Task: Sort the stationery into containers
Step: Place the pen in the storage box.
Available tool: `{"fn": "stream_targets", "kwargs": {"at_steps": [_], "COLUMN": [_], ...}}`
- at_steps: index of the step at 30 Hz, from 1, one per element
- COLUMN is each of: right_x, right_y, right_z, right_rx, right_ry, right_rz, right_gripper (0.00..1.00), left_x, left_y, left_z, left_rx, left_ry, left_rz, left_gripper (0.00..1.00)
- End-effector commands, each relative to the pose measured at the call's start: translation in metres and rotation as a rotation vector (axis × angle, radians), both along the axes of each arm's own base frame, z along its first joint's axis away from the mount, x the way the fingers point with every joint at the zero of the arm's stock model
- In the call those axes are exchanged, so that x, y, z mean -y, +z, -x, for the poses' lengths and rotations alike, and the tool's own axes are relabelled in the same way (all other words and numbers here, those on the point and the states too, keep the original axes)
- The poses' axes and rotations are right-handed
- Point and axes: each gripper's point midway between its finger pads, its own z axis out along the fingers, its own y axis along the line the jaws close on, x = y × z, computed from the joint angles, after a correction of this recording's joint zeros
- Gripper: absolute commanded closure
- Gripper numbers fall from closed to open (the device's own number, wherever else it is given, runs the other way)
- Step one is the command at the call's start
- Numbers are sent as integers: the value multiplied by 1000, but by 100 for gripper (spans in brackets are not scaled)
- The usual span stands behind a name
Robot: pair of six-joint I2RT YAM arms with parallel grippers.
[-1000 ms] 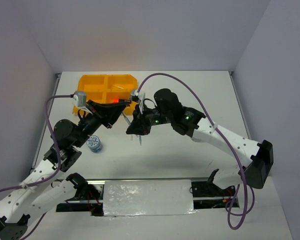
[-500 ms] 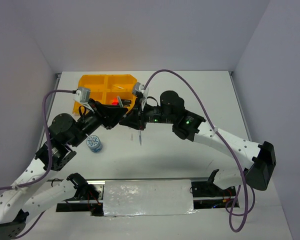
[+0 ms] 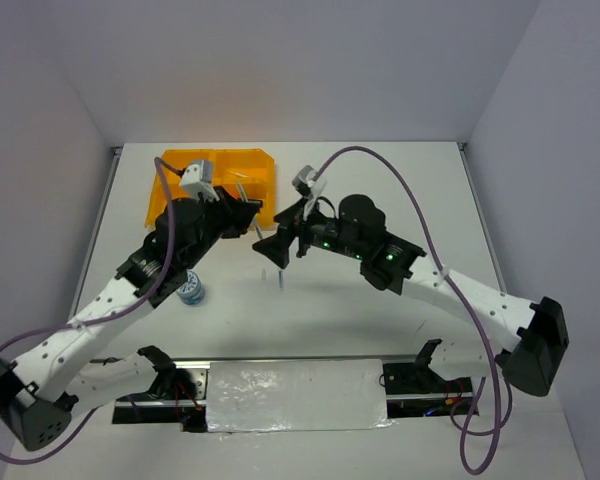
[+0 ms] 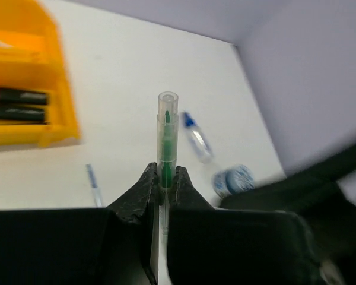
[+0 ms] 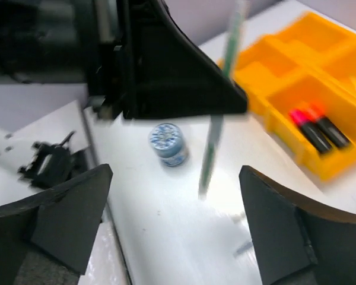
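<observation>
Orange-yellow tray (image 4: 59, 89) holds two black markers (image 4: 24, 113) in one compartment.

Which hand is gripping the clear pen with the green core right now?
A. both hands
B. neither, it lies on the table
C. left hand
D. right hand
C: the left hand pinches the clear green-cored plastic pen between its fingers, while the right hand stands wide open.
</observation>
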Motion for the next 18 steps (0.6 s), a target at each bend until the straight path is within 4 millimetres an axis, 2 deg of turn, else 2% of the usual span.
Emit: {"fn": "stream_targets", "kwargs": {"at_steps": [1, 2, 3, 4, 5, 6, 7, 9, 10, 12, 13, 14, 15, 17, 18], "right_x": [49, 57, 70, 78, 88, 95, 99, 109, 111, 115, 116, 116, 117, 114, 111], "right_y": [19, 12, -3, -7, -4, -12, -13, -16, -17, -20, -23, -24, -29, -27, -33], "right_z": [-29, -31, -37, -37, -34, -33, -31, -25, -23, -18, -17, -15, -14, -7, -3], "right_rx": [27, 14, -3, -14, -12, -20, -18, -16, -14, -14, -15, -18, -26, -45, -57], "right_ry": [-279, -318, -391, -418, -439, -458, -466, -470, -469, -459, -458, -451, -445, -413, -389], "right_rz": [-118, -111, -88, -89, -100, -89, -86, -88, -89, -90, -85, -86, -80, -102, -107], "right_gripper": [1, 1, 0, 0, 0, 0, 0, 0, 0, 0, 0, 0, 0, 0, 0], "left_x": [-48, -53, -54, -56, -62, -65, -63, -72, -76, -79, -79, -82, -81, -87, -83], "left_y": [-18, -23, -9, -23, -25, -14, -20, -15, -21, -18, -39, -38, -49, -54, -65], "left_z": [-62, -75, -91, -111, -125, -139, -162, -187, -208, -229, -245, -256, -271, -287, -299], "left_rx": [-83, -103, -69, -93, -88, -53, -32, 15, 51, 90, 71, 93, 101, 123, 127], "left_ry": [281, 303, 321, 347, 378, 406, 422, 468, 483, 497, 515, 528, 535, 561, 548], "left_rz": [78, 112, 193, 190, 200, 216, 226, 273, 303, 354, 344, 359, 337, 338, 333], "left_gripper": [100, 100, 100, 100, 100, 100, 100, 100, 100, 100, 100, 100, 100, 100, 99]}}
